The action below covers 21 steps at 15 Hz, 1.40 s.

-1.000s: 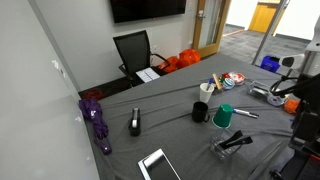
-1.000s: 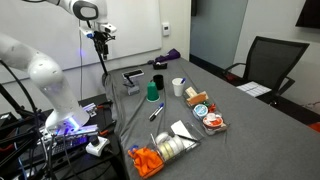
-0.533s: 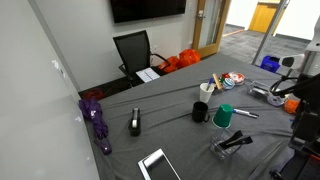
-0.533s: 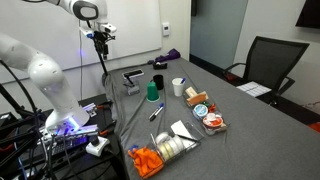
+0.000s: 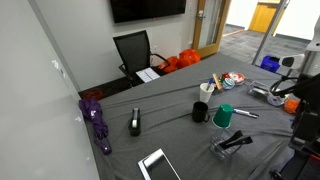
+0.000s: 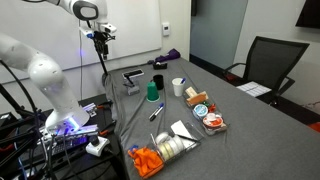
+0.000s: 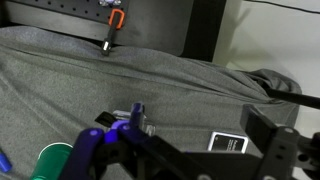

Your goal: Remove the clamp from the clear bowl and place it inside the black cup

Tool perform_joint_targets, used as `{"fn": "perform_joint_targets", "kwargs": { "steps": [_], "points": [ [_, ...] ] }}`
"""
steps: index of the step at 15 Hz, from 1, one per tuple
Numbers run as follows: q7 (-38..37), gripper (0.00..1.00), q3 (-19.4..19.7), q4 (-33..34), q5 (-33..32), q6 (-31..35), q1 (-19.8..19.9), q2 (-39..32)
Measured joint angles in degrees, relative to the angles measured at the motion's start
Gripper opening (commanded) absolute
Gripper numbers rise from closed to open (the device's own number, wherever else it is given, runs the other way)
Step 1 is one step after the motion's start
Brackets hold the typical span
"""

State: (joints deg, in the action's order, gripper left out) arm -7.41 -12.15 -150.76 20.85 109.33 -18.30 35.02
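Right now the clamp (image 5: 237,141) lies inside the clear bowl (image 5: 221,150), its handles reaching out over the rim. In this exterior view the bowl sits on the gray-covered worktop (image 5: 178,137) near the green cup (image 5: 223,116), on the cup's camera-facing side. The black cup (image 5: 200,112) stands upright just beside the green cup, on its left in the picture, and its inside cannot be seen.

In an exterior view from the opposite side, the clear bowl (image 6: 131,85) with the clamp (image 6: 130,76) across it sits near the green cup (image 6: 152,92), up and to its left, toward the robot. The black cup (image 6: 158,81) stands just behind the green cup, and a white cup (image 6: 178,88) stands to the green cup's right.

The tool (image 6: 100,40) hangs high above the worktop's edge, well apart from the green cup and past the bowl. It touches nothing, and it is too small to tell whether it is wide or narrow. The wrist view shows only dark parts of it over the gray cloth, with the green cup (image 7: 50,161) at the lower left.
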Motion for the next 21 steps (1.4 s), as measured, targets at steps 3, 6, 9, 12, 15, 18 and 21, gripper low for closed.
{"fn": "perform_joint_targets", "kwargs": {
  "steps": [3,6,9,12,15,18,21],
  "points": [
    [0.0,1.00,0.0,0.0,0.0,0.0,0.0,0.0],
    [0.0,1.00,0.0,0.0,0.0,0.0,0.0,0.0],
    [0.0,1.00,0.0,0.0,0.0,0.0,0.0,0.0],
    [0.0,1.00,0.0,0.0,0.0,0.0,0.0,0.0],
    [0.0,1.00,0.0,0.0,0.0,0.0,0.0,0.0],
    [0.0,1.00,0.0,-0.5,0.5,3.3,0.4,-0.3],
    [-0.7,1.00,0.1,-1.4,1.2,7.2,1.1,-1.4]
  ]
}}
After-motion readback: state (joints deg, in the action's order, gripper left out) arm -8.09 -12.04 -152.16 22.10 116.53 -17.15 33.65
